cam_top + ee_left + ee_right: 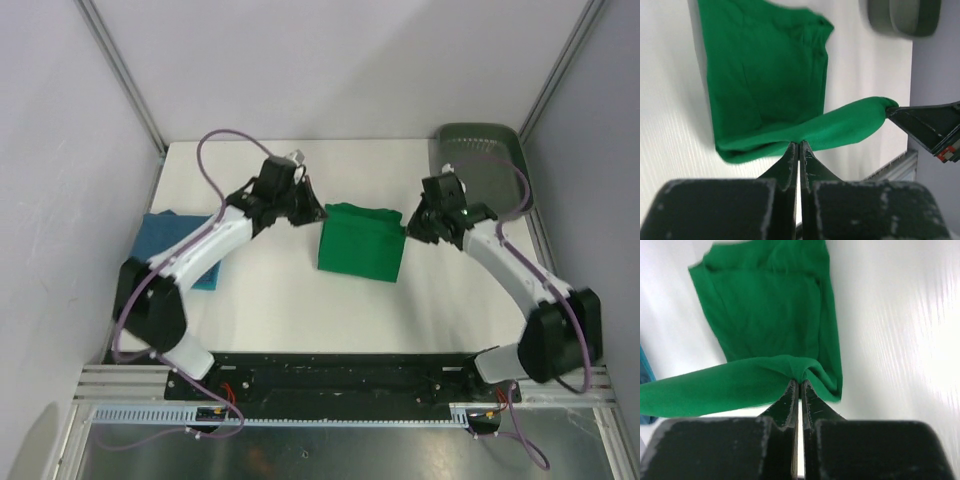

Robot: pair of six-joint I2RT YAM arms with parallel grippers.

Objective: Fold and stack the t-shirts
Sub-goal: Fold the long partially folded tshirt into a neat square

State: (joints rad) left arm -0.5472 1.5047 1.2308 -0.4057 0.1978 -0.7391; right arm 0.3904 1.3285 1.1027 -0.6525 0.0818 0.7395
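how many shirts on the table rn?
2. Green shirt mid-table, far corners pinched by the left gripper and right gripper. Teal shirt at the left edge of the table, partly hidden under the left arm.

The white-and-black jointed left arm (205, 245) rises from its base at the near edge, bends at a black elbow pushed out to the left, and reaches forward and inward. The white-and-black jointed right arm (505, 262) mirrors it, with its elbow out to the right and its forearm angled inward. The black two-finger left gripper (318, 214) points right and the black two-finger right gripper (407, 224) points left, so the two face each other, well apart. Each has its fingers pressed tightly together. They pinch opposite ends of one lifted edge of the bright emerald green cotton t-shirt (360, 245), which sags between them.
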